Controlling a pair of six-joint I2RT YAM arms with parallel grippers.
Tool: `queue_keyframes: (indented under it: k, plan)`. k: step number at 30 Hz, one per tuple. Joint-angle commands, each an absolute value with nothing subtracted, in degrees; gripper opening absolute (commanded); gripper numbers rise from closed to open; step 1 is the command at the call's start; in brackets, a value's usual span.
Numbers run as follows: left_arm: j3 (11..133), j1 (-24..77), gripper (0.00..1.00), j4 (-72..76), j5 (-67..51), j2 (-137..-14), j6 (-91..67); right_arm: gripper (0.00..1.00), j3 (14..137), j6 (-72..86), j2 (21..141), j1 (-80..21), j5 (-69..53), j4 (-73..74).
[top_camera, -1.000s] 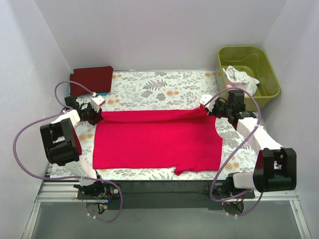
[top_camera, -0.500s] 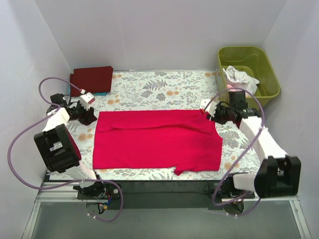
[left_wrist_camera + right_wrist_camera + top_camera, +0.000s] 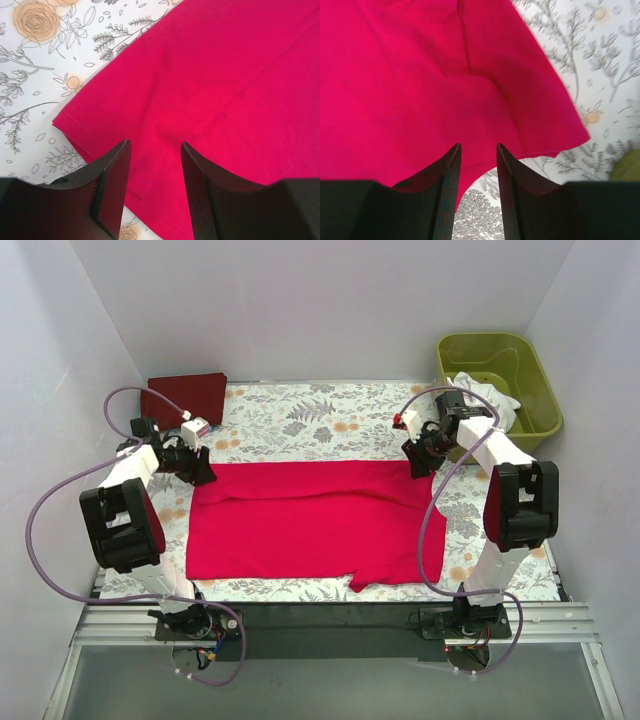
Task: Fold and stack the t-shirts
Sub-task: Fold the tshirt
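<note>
A bright crimson red t-shirt (image 3: pixel 315 520) lies spread flat on the floral table cloth (image 3: pixel 300 420). My left gripper (image 3: pixel 203 472) is open and empty over the shirt's far left corner (image 3: pixel 200 90). My right gripper (image 3: pixel 417 466) is open and empty over the shirt's far right corner (image 3: pixel 420 80). A folded dark maroon t-shirt (image 3: pixel 183 398) lies at the far left corner of the table. A white t-shirt (image 3: pixel 482 392) sits crumpled in the olive-green tub (image 3: pixel 535 390).
The tub stands at the far right beside the table cloth. White walls close in the table at the back and both sides. Purple cables loop off both arms.
Both grippers have let go of the shirt's far edge and opened. The left one swung out left and came back; the right arm swung toward the back. The edge now lies flat.
</note>
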State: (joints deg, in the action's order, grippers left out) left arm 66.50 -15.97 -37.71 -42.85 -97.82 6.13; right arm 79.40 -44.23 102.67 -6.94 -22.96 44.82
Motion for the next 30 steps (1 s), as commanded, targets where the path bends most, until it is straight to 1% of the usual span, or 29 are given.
queue_keyframes:
  k: [1,6,11,12,13,14,15,17,20,21,22,23,26,28,30]
  plan:
    - [65.5,-14.7,0.43,-38.8,-43.1,-95.6,3.9,0.41,82.4,-40.8,103.6,-7.3,-20.1,48.5]
    - [62.8,-9.9,0.44,-39.1,-43.3,-94.2,2.9,0.41,82.2,-40.5,106.7,-7.3,-17.6,49.4]
    - [64.0,-4.7,0.45,-38.6,-44.7,-94.7,-1.5,0.43,82.4,-39.7,108.5,-7.1,-17.8,52.2]
    - [64.6,-2.3,0.45,-38.6,-45.4,-95.2,-2.4,0.42,82.1,-39.8,108.4,-6.9,-17.8,52.3]
    - [66.9,2.2,0.46,-38.0,-46.7,-96.1,-6.1,0.33,82.4,-40.1,108.3,-6.2,-19.8,54.7]
    - [67.0,3.6,0.46,-38.0,-46.7,-96.1,-6.2,0.33,82.4,-40.1,108.3,-6.2,-19.8,54.8]
    - [67.6,4.8,0.46,-36.8,-47.2,-96.8,-7.5,0.26,83.0,-40.2,108.2,-5.9,-21.7,55.9]
    - [69.3,8.3,0.46,-35.9,-47.7,-97.6,-10.4,0.24,84.4,-41.0,108.3,-4.7,-23.4,59.7]
    - [70.9,12.1,0.46,-33.7,-47.7,-99.1,-13.3,0.33,86.7,-39.5,107.8,-2.0,-27.6,59.3]
    - [71.2,13.0,0.46,-32.8,-47.7,-99.8,-13.7,0.39,87.5,-39.0,108.1,-2.0,-28.7,58.6]
    - [71.6,13.6,0.46,-32.6,-47.6,-100.3,-14.5,0.42,89.6,-38.5,108.5,-2.1,-29.2,58.5]
    - [72.5,14.6,0.46,-32.4,-47.6,-100.7,-14.9,0.58,90.9,-38.1,109.1,-2.2,-29.8,58.4]
    - [73.7,14.9,0.46,-32.3,-48.0,-102.0,-16.7,0.71,96.6,-37.0,113.2,-3.4,-30.0,58.4]
    - [73.8,14.9,0.46,-32.4,-47.1,-102.0,-16.8,0.76,98.9,-37.3,114.8,-4.3,-29.2,58.4]
    - [73.2,14.9,0.46,-32.4,-45.9,-101.4,-16.5,0.78,101.2,-38.4,117.2,-4.7,-28.2,58.4]
